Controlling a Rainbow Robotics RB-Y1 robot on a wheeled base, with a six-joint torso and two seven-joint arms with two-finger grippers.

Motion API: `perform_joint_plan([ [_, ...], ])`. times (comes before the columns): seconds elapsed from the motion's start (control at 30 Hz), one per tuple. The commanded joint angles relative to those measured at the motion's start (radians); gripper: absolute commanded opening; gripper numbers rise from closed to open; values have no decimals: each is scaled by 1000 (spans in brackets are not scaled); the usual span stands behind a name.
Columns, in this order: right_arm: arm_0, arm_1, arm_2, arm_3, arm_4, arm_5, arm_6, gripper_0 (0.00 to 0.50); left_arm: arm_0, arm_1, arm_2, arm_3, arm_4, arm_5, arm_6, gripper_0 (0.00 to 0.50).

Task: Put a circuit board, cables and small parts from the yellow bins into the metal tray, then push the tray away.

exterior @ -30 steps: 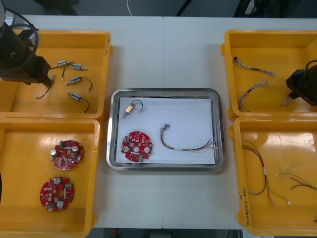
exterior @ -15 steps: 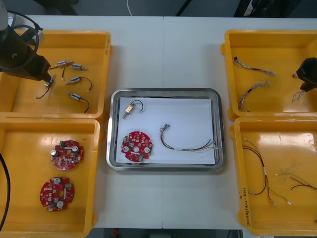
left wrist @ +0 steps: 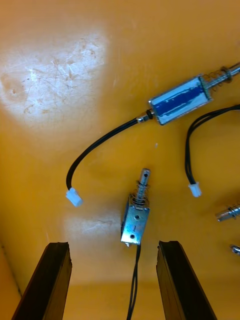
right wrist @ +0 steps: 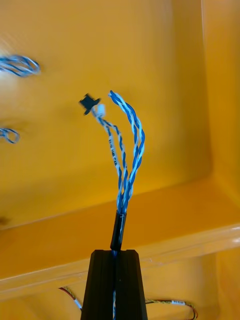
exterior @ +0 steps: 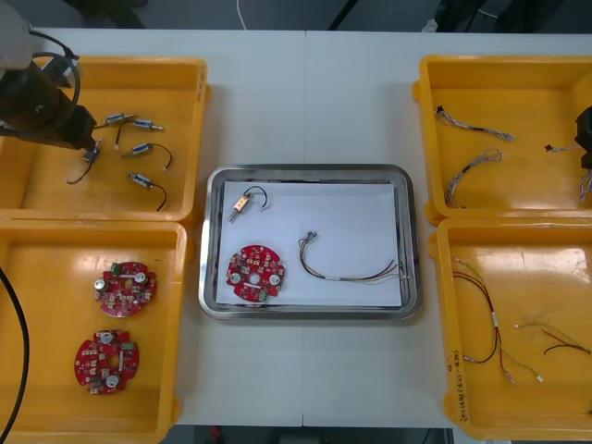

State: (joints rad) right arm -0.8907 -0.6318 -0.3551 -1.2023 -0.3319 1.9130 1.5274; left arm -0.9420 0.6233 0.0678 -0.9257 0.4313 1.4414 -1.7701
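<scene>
**Desk:** Start on your left. What have you got?

**Operator:** My left gripper [left wrist: 114, 245] hangs low in the far-left yellow bin [exterior: 139, 65], at ten o'clock from the metal tray [exterior: 305, 171]. Its jaws are released and stand wide. A small metal part [left wrist: 135, 220] lies on the bin floor between them, and I see it touching neither finger.

**Desk:** Which way does it point?

**Operator:** Its long axis runs almost straight out from the fingers, with the spring end leading away. Its black lead [left wrist: 134, 280] trails back between them. A blue-faced part [left wrist: 179, 100] lies farther out, tilted across that line.

**Desk:** And the middle?

**Operator:** The tray sits on the light table [exterior: 305, 92] and is white inside. In it I see a circuit board [exterior: 255, 273] at seven o'clock and a part with a black lead [exterior: 242, 203] at eleven. A thin cable [exterior: 347, 266] stretches roughly from ten to four across its right half. Two spare boards [exterior: 125, 287] lie in the near-left bin [exterior: 92, 229].

**Desk:** Right side?

**Operator:** My right gripper [right wrist: 115, 255] is at the table's three o'clock edge, over the far-right bin [exterior: 499, 63]. It is clenched on a twisted blue and white cable [right wrist: 127, 150]. The cable is doubled over and stands straight out from the fingertips, ending in a black connector [right wrist: 89, 102]. Loose cables [exterior: 486, 314] lie in the near-right bin [exterior: 518, 227]. Past the table's twelve o'clock edge the floor is dark.
</scene>
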Motion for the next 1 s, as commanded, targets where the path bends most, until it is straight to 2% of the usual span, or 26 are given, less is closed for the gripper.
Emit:
perform_joint_plan([
  [0.03, -40, -51, 10, -138, -27, 7, 16, 0, -55, -8, -17, 27, -22, -49, -101, 500],
  [0.17, -40, -48, 18, -223, -44, 7, 30, 0, -55, -17, -34, 38, -25, -65, -95, 500],
  [0.3, -33, -46, 30, -295, -91, 7, 31, 0, -55, -25, -40, 38, -16, -64, -89, 500],
  [0.67, 90, -48, 127, -609, -271, 7, 22, 0, -54, -50, -68, 50, -25, -70, -72, 500],
  [1.0, 101, -69, 277, -766, -414, 7, 31, 0, -52, -53, -68, 100, -19, -128, -80, 500],
])
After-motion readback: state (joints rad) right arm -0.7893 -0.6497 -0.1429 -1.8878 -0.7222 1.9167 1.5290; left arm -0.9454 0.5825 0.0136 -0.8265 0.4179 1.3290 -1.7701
